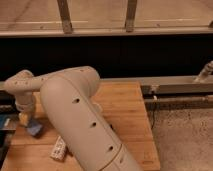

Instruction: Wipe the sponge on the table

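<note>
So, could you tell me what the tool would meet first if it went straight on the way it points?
Probably the sponge, lying just below the tool on the table; depth is unclear.
</note>
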You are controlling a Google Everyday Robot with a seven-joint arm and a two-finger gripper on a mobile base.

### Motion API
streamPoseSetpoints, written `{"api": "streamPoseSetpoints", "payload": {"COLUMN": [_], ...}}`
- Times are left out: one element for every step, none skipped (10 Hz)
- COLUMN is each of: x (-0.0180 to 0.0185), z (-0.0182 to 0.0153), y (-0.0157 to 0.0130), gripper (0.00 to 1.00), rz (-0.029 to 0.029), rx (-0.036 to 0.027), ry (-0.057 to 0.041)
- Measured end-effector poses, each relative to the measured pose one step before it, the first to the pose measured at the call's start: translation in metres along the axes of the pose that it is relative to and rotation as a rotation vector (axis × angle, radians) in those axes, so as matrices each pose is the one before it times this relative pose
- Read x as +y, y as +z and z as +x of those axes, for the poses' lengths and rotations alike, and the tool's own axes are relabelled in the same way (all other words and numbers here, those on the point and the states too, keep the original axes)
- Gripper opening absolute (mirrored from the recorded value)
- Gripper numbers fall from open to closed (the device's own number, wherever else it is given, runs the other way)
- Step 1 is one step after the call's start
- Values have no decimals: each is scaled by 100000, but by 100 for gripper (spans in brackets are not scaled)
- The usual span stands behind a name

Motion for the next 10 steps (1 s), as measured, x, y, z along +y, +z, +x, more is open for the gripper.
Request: {"api": "streamPoseSetpoints", "payload": {"x": [1498,867,782,701,286,196,-332,-717,-1180,-1833], "z": [-303,814,1149,1840,1299,2080,1345,949,590,588], "y": [-115,-188,-157,-44,-39,4,-82,-66,-210,-236], "gripper": [0,0,0,0,0,0,0,0,0,0], "rz": [-1048,109,-477,-478,-257,-19,441,515,762,1277], "rx": [-698,477,4,340,50,-98,-426,-592,-1215,-1250], "ry": [-2347,-148,1273,2447,2260,4476,3755,3012,2760,3160]}}
